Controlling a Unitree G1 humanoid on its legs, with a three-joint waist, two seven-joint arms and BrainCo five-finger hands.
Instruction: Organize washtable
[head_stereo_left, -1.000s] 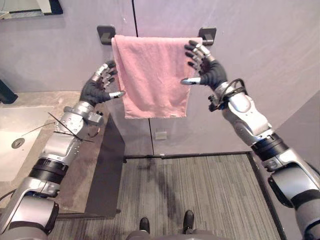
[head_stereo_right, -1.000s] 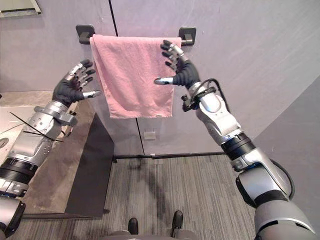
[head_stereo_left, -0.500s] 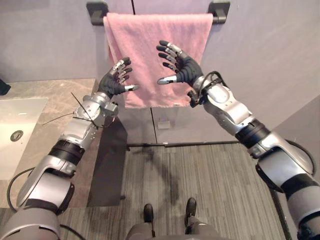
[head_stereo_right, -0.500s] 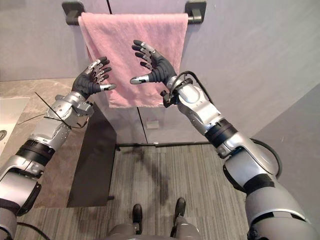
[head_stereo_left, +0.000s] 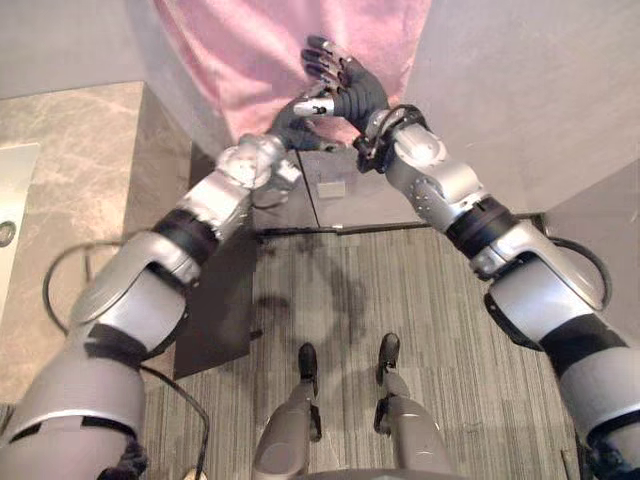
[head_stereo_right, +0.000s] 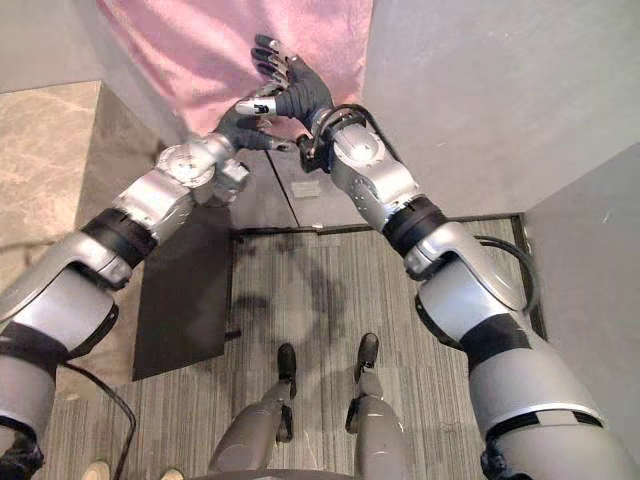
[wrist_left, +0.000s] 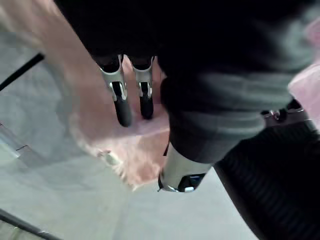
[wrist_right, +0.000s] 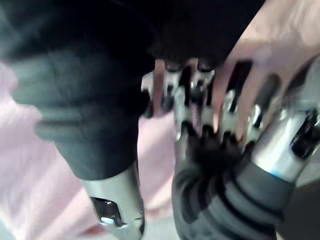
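A pink towel (head_stereo_left: 240, 50) hangs down the grey wall, its lower edge at the height of my hands. My right hand (head_stereo_left: 350, 92) is open in front of the towel's lower right part, fingers spread and thumb pointing left. My left hand (head_stereo_left: 288, 128) is just below and left of it, almost touching it, with straight fingers (wrist_left: 121, 102) pointing at the towel (wrist_left: 125, 155). I see no cloth pinched by either hand. In the right wrist view the right hand's fingers (wrist_right: 197, 95) lie against the pink cloth, with the left wrist close beside them.
A marble counter (head_stereo_left: 70, 180) runs along the left, with the edge of a pale sink basin (head_stereo_left: 8, 200). The counter's dark side panel (head_stereo_left: 215, 320) drops to a striped carpet floor (head_stereo_left: 440, 330). A grey wall section (head_stereo_left: 600, 240) juts out at the right.
The camera has tilted down, so the towel rail has left the picture. Both hands have come together at the towel's lower edge; the left hand moved right, under the right hand.
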